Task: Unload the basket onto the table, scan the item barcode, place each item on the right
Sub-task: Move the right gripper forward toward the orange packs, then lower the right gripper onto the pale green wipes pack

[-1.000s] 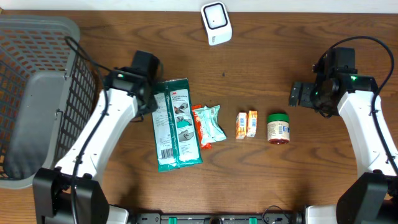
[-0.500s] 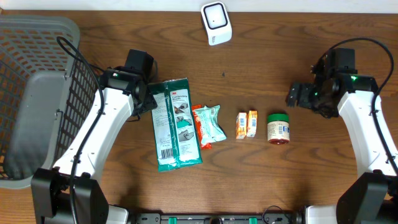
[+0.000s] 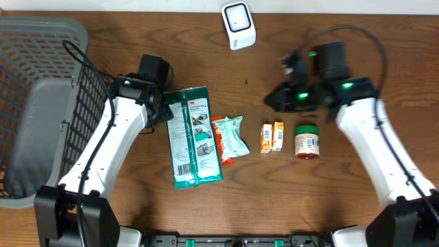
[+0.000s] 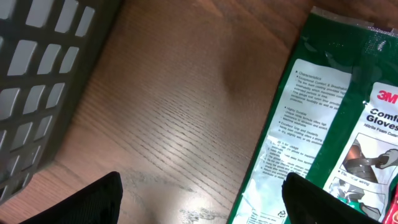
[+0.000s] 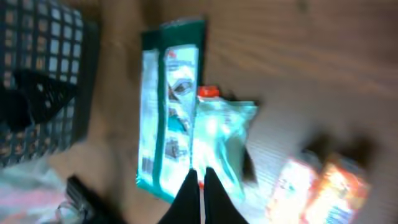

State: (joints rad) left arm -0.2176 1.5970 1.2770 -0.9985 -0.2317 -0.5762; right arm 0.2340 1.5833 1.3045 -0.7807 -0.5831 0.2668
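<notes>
Basket: I have the grey basket filling the left edge of the overhead frame; its dark mesh wall faces the left arm; I see its grey floor, and I cannot tell what lies in it.
Jar: the small jar lies on its side right of centre, green lid on and pointing to the top of the frame; its contents are hidden.
Items: the green glove pack, the orange and teal pouches, the two small orange boxes and the jar form a row across the middle of the table; none of them is held.
Scanner: the white scanner stands at top centre, well apart from the row.
Left gripper: the left gripper has its jaws spread wide over bare wood, between the basket and the pack's left edge, holding nothing.
Right gripper: the right gripper has its fingers pressed together, nothing between them; its view is blurred.
Change, right arm: a second ago it sat at the right edge with jaws apart; now it hangs just above the orange boxes, upper left of the jar, jaws closed.
Change, left arm: it has drawn slightly toward the upper left; its jaws are wider.
Change, items: the row and the scanner lie as before.
</notes>
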